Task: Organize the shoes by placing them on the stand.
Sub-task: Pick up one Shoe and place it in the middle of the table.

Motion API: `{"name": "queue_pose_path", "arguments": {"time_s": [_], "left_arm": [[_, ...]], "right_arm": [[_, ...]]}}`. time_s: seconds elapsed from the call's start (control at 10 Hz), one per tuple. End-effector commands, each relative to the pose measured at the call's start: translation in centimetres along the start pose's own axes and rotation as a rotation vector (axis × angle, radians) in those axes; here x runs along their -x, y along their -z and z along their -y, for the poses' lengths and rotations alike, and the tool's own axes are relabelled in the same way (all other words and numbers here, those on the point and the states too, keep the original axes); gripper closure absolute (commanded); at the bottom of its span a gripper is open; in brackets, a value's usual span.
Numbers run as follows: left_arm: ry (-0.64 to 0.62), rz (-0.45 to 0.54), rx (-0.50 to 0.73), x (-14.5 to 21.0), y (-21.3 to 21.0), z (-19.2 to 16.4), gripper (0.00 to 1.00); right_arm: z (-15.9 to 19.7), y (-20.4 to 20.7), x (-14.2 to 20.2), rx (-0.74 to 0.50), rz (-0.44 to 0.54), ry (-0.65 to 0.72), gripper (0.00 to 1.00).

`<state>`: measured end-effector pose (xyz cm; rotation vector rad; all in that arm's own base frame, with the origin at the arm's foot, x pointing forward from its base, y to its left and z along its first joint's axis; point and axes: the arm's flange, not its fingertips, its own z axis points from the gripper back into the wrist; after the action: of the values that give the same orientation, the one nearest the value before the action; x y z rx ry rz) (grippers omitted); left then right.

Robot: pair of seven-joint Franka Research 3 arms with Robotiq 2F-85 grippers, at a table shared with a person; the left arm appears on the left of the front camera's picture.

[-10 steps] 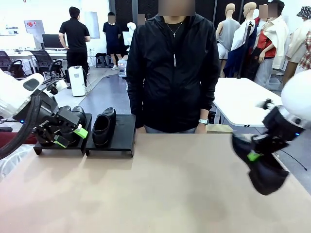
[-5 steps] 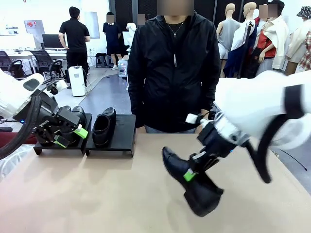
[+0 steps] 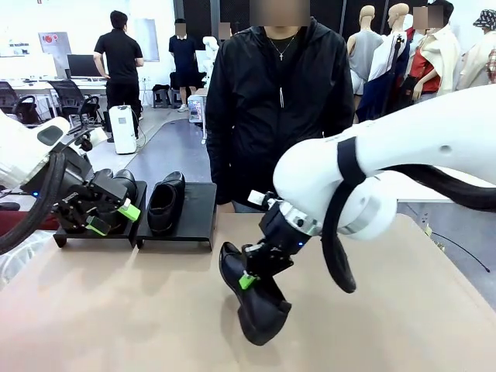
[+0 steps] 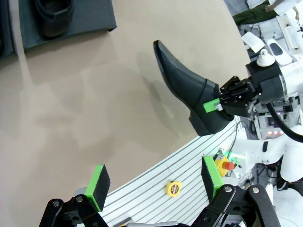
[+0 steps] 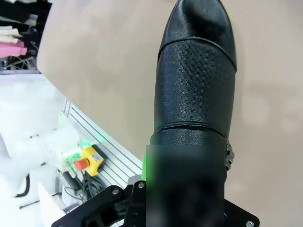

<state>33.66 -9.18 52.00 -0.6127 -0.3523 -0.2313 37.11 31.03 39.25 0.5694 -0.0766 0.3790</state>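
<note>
The shoe (image 3: 252, 298) in the right gripper (image 3: 249, 277) is hanging over the middle of the counter (image 3: 116, 310) in the front view — a second ago it was out at the far right edge, half a second ago right of centre, so the arm has been sweeping it leftward toward the stand (image 3: 174, 225). The gripper is clamping its rear part, and the shoe is tilting, off the surface. On the stand's right platform one shoe (image 3: 164, 203) is sitting on the left half, unchanged; the left platform (image 3: 97, 236) is partly hidden behind the left gripper (image 3: 108, 217), which is hovering there with jaws spread wide and empty, just as before. A person (image 3: 275, 108) is standing at the far side.

In the left wrist view, the green pads (image 4: 99, 182) are standing far apart with nothing between them; beyond, the carried shoe (image 4: 187, 92) is floating above the counter (image 4: 85, 109), the right gripper (image 4: 215, 105) pinching its heel end, and a corner of the stand (image 4: 90, 21) with a shoe (image 4: 52, 16) is showing at top.

In the right wrist view, the held shoe (image 5: 196, 80) is stretching away from the gripper — toe pointing up the picture, over the tan counter (image 5: 109, 61).
</note>
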Motion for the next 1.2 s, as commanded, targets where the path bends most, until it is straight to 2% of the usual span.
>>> {"name": "queue_pose_path", "arguments": {"time_s": [0.0, 0.1, 0.4, 0.5, 0.7, 0.8, 0.9, 1.1], "left_arm": [[0.009, 0.02, 0.021, 0.7, 0.5, -0.3, 0.0], [0.009, 0.02, 0.021, 0.7, 0.5, -0.3, 0.0], [0.009, 0.02, 0.021, 0.7, 0.5, -0.3, 0.0], [0.009, 0.02, 0.021, 0.7, 0.5, -0.3, 0.0], [0.009, 0.02, 0.021, 0.7, 0.5, -0.3, 0.0], [0.009, 0.02, 0.021, 0.7, 0.5, -0.3, 0.0], [0.009, 0.02, 0.021, 0.7, 0.5, -0.3, 0.0], [0.009, 0.02, 0.021, 0.7, 0.5, -0.3, 0.0]], "right_arm": [[-0.3, 1.3, -1.5, 0.041, 0.016, 0.065, 1.0], [0.0, 0.0, 0.0, 0.0, 0.0, 0.0, 1.0], [0.0, 0.0, 0.0, 0.0, 0.0, 0.0, 1.0], [-0.1, 0.8, -0.4, 0.008, -0.01, 0.029, 1.0], [0.0, 1.0, 1.8, 0.107, 0.078, 0.259, 1.0], [-0.5, 1.3, 1.7, 0.102, 0.105, 0.286, 1.0], [-0.8, 1.7, 1.3, 0.154, 0.106, 0.303, 1.0], [-1.0, 2.6, 0.2, 0.135, 0.061, 0.251, 1.0]]}}
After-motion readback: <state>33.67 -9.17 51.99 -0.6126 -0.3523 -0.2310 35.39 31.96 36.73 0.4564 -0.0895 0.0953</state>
